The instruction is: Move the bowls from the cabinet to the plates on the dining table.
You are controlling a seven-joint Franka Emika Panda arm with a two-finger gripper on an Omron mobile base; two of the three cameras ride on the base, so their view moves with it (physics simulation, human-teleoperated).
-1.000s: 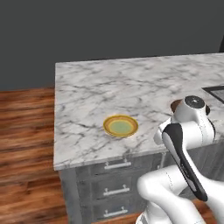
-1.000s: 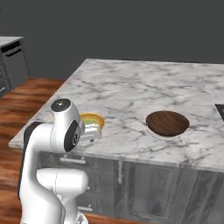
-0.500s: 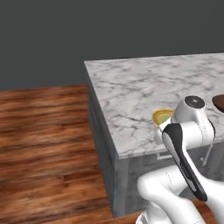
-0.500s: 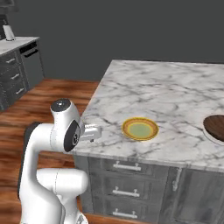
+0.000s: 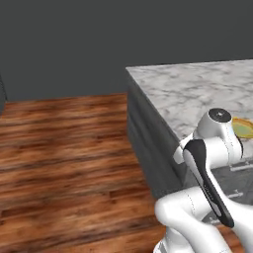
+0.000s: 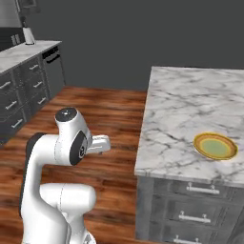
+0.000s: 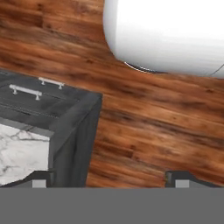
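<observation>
As the base swings leftward away from the dining table (image 6: 181, 114), both base views have shifted: a second ago the marble top spanned them, with the yellow plate (image 6: 215, 146) near the front edge and the dark brown bowl resting on a white plate in the right base view; half a second ago the bowl had slid to the frame edge. Now the table sits at the right of each base view, and wooden floor (image 5: 64, 148) fills the left. This shift is camera motion, not motion of the objects.

The yellow plate lies bare on the marble, near the corner of the table; in the left base view its rim (image 5: 243, 127) peeps out beside the arm's upper joint. No bowl appears in the present views. A row of grey floor cabinets (image 6: 24, 90) under a pale top stands at far left in the right base view.

The claw (image 7: 109, 177) hangs over the floor just off the table's corner, fingertips (image 7: 41, 176) spread wide apart with nothing between them; the grey drawer fronts (image 7: 35, 94) show beside it.

Judged from this, one delivery appears finished and the robot is turning away empty-handed, probably to fetch the remaining bowl for the yellow plate.
</observation>
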